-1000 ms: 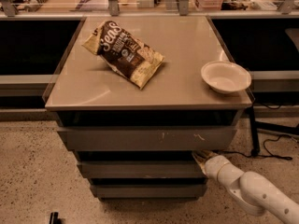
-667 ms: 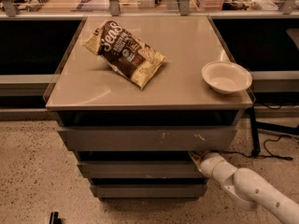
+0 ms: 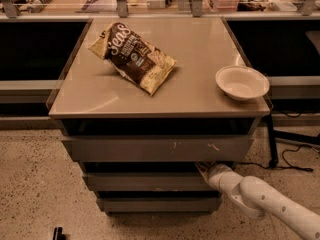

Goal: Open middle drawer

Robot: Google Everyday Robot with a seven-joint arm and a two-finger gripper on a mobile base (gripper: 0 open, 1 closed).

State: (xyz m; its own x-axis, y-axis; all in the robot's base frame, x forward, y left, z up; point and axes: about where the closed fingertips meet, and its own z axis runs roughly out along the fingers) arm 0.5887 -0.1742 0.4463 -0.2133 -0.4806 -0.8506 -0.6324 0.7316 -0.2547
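The middle drawer (image 3: 145, 182) is the wide, shallow grey front under the taller scratched top drawer (image 3: 160, 148) of the cabinet. My gripper (image 3: 202, 167) is at the middle drawer's upper right corner, its tip in the dark gap between the top and middle drawer fronts. The white arm (image 3: 260, 201) comes in from the lower right. The tip is partly hidden in shadow under the top drawer.
A brown chip bag (image 3: 132, 56) and a white bowl (image 3: 242, 82) lie on the cabinet top (image 3: 195, 49). The narrow bottom drawer (image 3: 157, 204) sits below the middle one. Cables (image 3: 292, 156) run on the speckled floor at the right. Shelving stands behind.
My gripper has slid a little to the left, further into the gap above the middle drawer's right end. The drawers look unmoved.
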